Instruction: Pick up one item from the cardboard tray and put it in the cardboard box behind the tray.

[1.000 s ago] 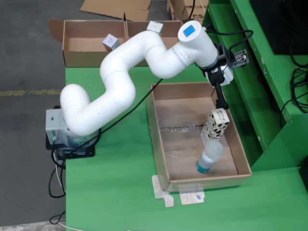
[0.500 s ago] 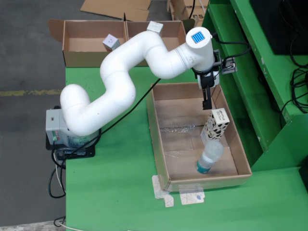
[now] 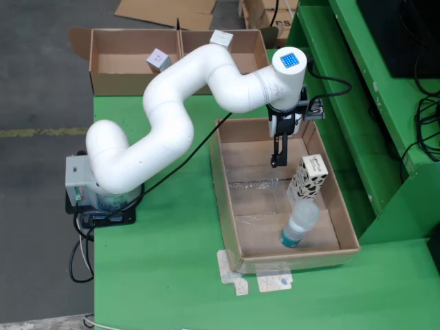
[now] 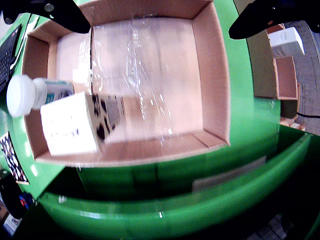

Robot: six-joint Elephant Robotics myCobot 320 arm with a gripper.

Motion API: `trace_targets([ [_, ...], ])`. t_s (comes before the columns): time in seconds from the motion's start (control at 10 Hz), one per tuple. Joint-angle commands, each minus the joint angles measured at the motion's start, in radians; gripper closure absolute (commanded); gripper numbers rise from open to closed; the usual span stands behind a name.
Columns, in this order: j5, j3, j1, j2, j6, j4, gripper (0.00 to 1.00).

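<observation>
The cardboard tray lies on the green table. A cow-patterned carton stands in it by the right wall, and a clear bottle with a white cap lies just in front of that. My gripper hangs over the tray's back half, left of the carton and apart from it. In the wrist view the tray fills the frame, with the carton and bottle at the left. The gripper is open: its black fingertips stand far apart with nothing between them.
The long cardboard box stands behind the tray at the table's back edge, holding two small white boxes; one white box shows in the wrist view. A raised green frame runs along the tray's right side. A black cable crosses the table.
The wrist has swung left, from above the carton near the tray's right wall to over the tray's back middle. The carton and bottle have not moved.
</observation>
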Motion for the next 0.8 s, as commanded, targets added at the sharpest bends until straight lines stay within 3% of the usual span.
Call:
trace_targets([
  [0.0, 0.005, 0.024, -0.007, 0.037, -0.001, -0.106, 0.0],
  [0.3, 0.005, 0.024, -0.007, 0.037, -0.001, -0.106, 0.0],
  [0.7, -0.026, 0.024, -0.071, -0.02, 0.008, 0.057, 0.0],
])
